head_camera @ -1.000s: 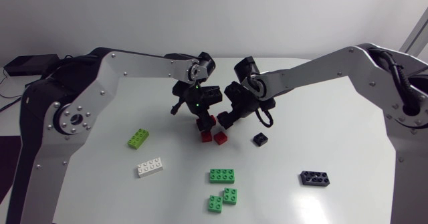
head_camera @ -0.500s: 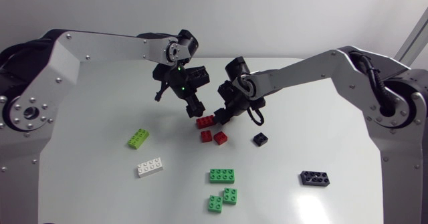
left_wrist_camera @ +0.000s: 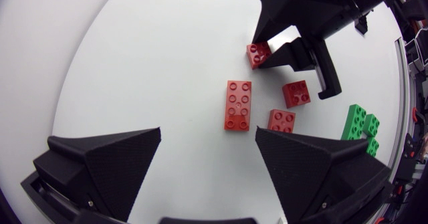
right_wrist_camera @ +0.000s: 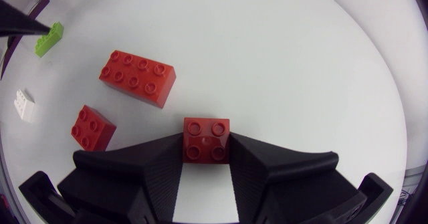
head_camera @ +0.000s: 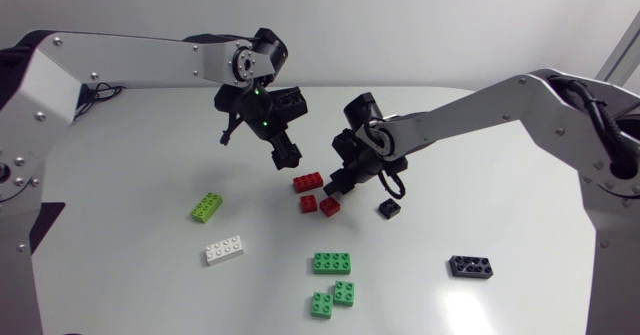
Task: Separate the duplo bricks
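Red small brick [right_wrist_camera: 206, 140] clamped in right jaws; long red brick [head_camera: 307, 182] now lies free on table [head_camera: 130, 195] beside two small red bricks [head_camera: 329, 207], left jaws having lifted off, apart and empty: that pair judged separated.

Red bricks [head_camera: 308, 183], grn bricks [head_camera: 331, 263], lime brick [head_camera: 208, 207], wht brick [head_camera: 224, 250], blk bricks [head_camera: 471, 266].

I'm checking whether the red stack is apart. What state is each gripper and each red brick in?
left gripper: open, empty, above the table.
right gripper: shut on the small red brick.
small red brick: held, joined to nothing.
long red brick: loose on the table, studs up, nothing on it.
second small red brick: loose, single.
third small red brick: loose, single.
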Controlling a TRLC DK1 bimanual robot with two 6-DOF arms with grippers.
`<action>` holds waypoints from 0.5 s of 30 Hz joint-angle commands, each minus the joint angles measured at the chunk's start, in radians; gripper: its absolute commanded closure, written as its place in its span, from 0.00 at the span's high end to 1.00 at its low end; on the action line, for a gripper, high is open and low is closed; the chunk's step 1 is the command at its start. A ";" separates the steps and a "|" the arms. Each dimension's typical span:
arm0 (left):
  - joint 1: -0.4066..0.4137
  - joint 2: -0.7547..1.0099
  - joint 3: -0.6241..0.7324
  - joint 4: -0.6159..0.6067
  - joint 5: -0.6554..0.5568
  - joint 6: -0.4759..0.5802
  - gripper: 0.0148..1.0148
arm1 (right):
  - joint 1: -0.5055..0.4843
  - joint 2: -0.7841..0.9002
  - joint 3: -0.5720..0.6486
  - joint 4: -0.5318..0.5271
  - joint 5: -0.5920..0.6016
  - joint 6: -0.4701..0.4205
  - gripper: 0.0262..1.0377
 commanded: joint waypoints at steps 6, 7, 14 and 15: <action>-0.002 -0.048 -0.035 0.001 0.007 -0.022 0.97 | 0.034 -0.047 -0.080 0.016 -0.001 0.007 0.29; -0.001 -0.049 -0.037 0.001 0.007 -0.024 0.97 | 0.040 -0.047 -0.080 0.018 -0.001 0.008 0.29; 0.002 -0.077 -0.061 0.001 0.007 -0.021 0.97 | 0.084 -0.033 -0.048 0.012 -0.001 0.017 0.29; 0.002 -0.078 -0.065 0.001 0.007 -0.019 0.97 | 0.087 -0.032 -0.045 0.007 -0.002 0.017 0.29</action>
